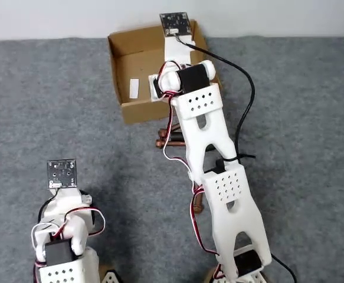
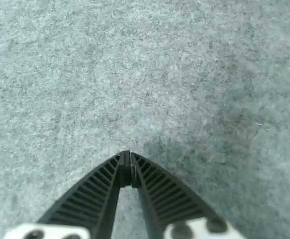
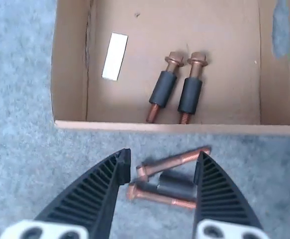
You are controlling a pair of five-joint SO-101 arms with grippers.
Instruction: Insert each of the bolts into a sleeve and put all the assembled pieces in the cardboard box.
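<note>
The right gripper [image 3: 163,157] hung released, its jaws spread wide over two loose bolts [image 3: 172,160] and a dark sleeve [image 3: 177,183]. These lay on the grey carpet [image 3: 25,149], just outside the near wall of the cardboard box [image 3: 159,127]. Inside, two assembled pieces [image 3: 162,92] lay side by side, with open floor and a white label [image 3: 115,56] to their left. The left gripper [image 2: 130,167] was clenched tip to tip over bare carpet.

Copper bolts [image 3: 173,160], black sleeves [image 3: 190,94], a brown cardboard box [image 3: 70,74] with a white label [image 3: 115,56] — the table [image 2: 135,74] speckled grey.
</note>
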